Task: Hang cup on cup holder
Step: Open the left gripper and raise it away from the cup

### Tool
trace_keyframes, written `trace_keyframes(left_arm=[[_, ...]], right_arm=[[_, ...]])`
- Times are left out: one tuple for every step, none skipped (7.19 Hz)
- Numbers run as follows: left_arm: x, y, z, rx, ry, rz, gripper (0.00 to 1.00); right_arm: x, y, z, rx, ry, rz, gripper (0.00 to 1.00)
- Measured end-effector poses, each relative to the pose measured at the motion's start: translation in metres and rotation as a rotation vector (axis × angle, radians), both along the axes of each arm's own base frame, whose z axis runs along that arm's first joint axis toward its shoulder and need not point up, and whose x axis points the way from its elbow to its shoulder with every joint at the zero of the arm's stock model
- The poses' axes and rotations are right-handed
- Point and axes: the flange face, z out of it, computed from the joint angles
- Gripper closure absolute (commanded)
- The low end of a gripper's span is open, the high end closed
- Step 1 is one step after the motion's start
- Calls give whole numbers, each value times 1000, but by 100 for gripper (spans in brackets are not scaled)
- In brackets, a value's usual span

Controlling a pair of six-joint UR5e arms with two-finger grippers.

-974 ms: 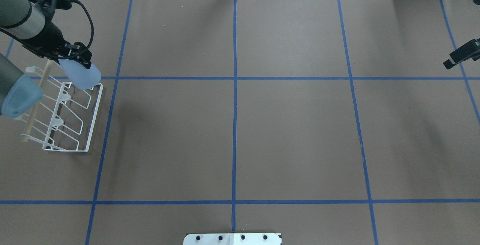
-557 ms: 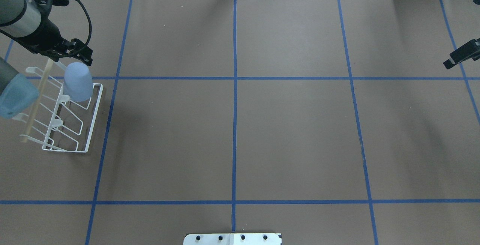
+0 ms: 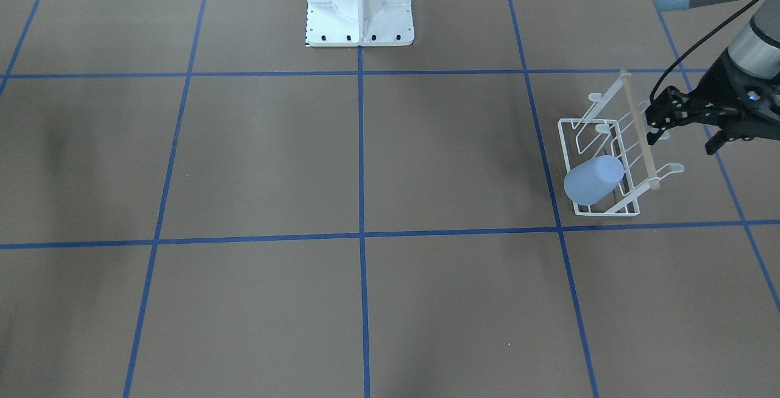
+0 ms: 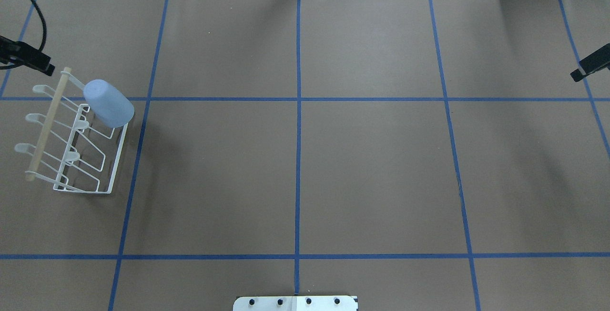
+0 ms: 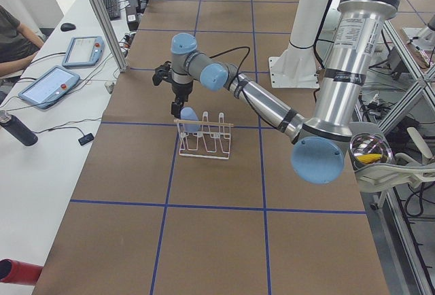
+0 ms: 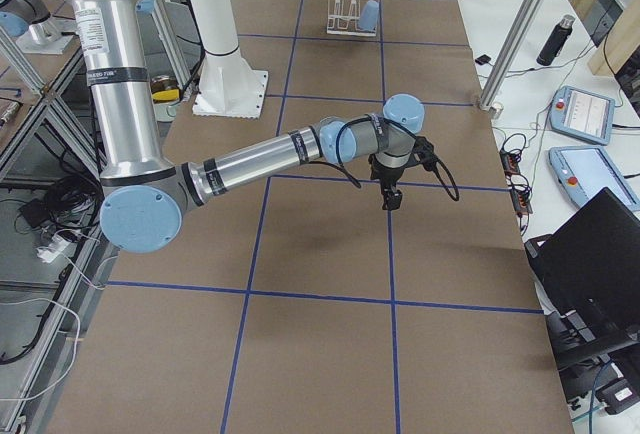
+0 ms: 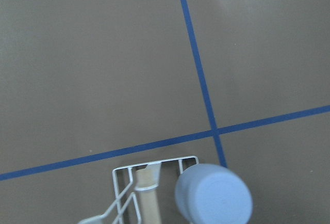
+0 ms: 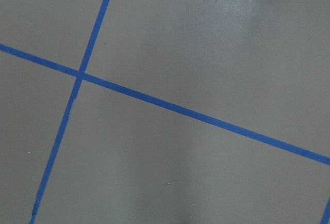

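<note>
On the end prong of the cup holder [image 4: 119, 156], at its 12 o'clock end in the overhead view: the cup [image 4: 108, 109], mouth down over the wire, closed bottom up, free of both grippers. Leans toward the wooden rod [image 4: 47, 124], toward 10 o'clock, more steeply than 0.6 s ago, when nearly upright on that prong. A second ago, not yet seated: gripped and held slanted just above the same prong.

Cup holder itself at the 9 o'clock side of the table [image 4: 371, 168], base frame in the same spot as in both earlier views.

Fingers of the left gripper [image 3: 680, 136] spread, nothing between them. Sits apart from the cup now, up and off toward 10 o'clock past the rod, only a dark tip left at the overhead view's 9 o'clock edge. A second ago, clamped on the cup; 0.6 s ago, already let go and just behind it at 11 o'clock. From the left wrist camera, looks down on the cup's round bottom and the rod's end at 6 o'clock of that picture.

As for the right gripper [image 6: 388, 200]: far off at the table's 3 o'clock edge, above blue tape lines [image 8: 206, 116]. Cannot tell whether spread or pressed together. Shows slightly less in the overhead view than 0.6 s ago.
</note>
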Motion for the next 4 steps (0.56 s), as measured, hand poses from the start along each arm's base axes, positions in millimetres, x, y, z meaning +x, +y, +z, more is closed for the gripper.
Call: trace_keyframes(left_arm=[[-32,4,26,27,-34,29,3],[-58,6,52,25,-40,51,3],[-77,9,80,-2,-14,74,3],[-91,14,102,-34,17,84,3]], right_arm=[[15,4,-4,-16,3,26,0],[30,14,-4,-28,7,49,0],[42,30,4,-39,24,68,0],[49,46,16,-45,51,74,0]])
